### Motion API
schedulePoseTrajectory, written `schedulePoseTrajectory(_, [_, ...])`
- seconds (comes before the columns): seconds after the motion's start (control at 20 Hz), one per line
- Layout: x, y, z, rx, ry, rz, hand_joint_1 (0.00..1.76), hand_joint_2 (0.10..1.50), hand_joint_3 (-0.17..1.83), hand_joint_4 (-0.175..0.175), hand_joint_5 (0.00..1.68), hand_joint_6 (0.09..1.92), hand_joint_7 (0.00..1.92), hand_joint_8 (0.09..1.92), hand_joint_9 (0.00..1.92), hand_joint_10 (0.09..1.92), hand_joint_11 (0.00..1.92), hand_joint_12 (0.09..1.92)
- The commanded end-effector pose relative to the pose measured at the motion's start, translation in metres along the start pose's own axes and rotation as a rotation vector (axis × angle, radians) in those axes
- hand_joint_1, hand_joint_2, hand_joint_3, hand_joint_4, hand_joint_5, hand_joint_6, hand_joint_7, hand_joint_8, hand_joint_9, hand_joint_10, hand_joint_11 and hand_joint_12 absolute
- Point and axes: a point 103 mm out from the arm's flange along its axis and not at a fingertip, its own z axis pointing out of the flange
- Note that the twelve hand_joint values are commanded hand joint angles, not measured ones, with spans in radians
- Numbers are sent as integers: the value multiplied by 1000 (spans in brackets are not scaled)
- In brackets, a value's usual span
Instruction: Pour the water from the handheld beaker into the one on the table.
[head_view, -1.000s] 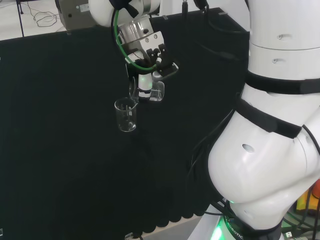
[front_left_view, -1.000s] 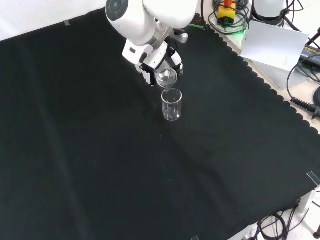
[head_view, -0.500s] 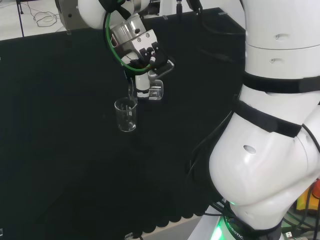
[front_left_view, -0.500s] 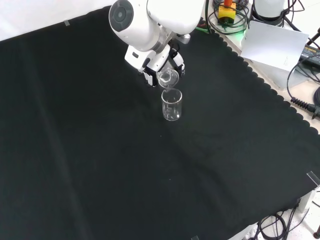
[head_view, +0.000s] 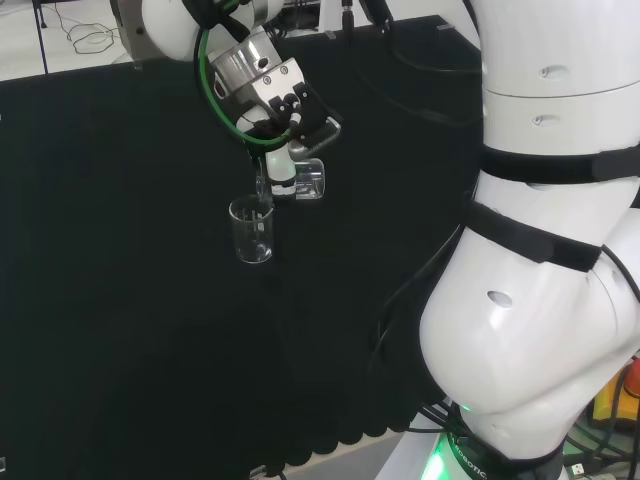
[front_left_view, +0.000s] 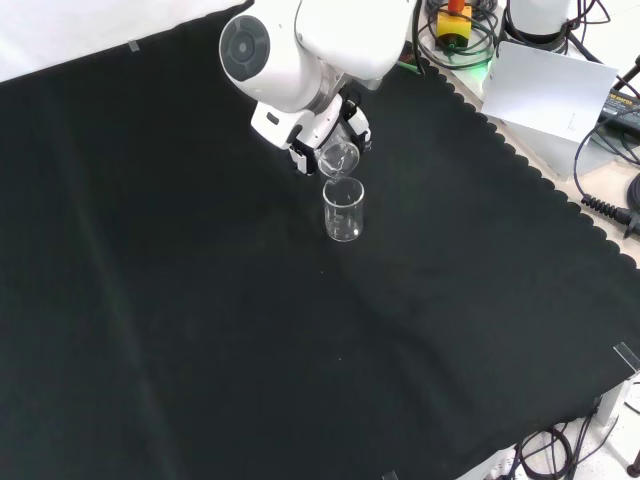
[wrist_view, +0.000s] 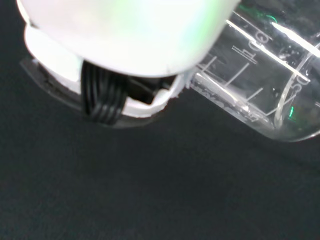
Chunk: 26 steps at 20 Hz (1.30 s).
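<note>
My hand is shut on a small clear beaker, tipped on its side with its mouth toward a second clear beaker that stands upright on the black cloth. In the front view the held beaker hangs just above and behind the rim of the standing beaker, under my hand. Close up in the wrist view, the held beaker lies tilted with its printed scale showing, beside a white and black part of my hand. I cannot make out a water stream.
The arm's big white links stand at the right of the head view. Past the cloth's scalloped edge in the front view lie cables and a white sheet. Black cloth stretches around the standing beaker.
My hand and wrist have rolled further and shifted slightly left in the head view, tipping the held beaker more steeply over the standing one. The standing beaker has not moved.
</note>
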Motion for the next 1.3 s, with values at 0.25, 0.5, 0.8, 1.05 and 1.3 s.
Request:
schedulePoseTrajectory(0.25, [8,-1,-4,16,-21,3,1319,585,782,-175,1249,740,1307,709,1524,728,1153,730])
schedulePoseTrajectory(0.5, [14,1,-8,39,-39,9,1318,585,782,-175,1249,742,1306,710,1524,728,1153,730])
schedulePoseTrajectory(0.8, [17,4,-9,69,-56,19,1318,586,782,-175,1247,743,1306,712,1525,727,1153,731])
schedulePoseTrajectory(1.05, [16,4,-12,82,-66,30,1318,585,783,-175,1247,744,1305,713,1525,726,1153,732])
schedulePoseTrajectory(1.3, [18,3,-15,83,-79,37,1318,585,784,-175,1247,745,1305,714,1527,726,1153,733])
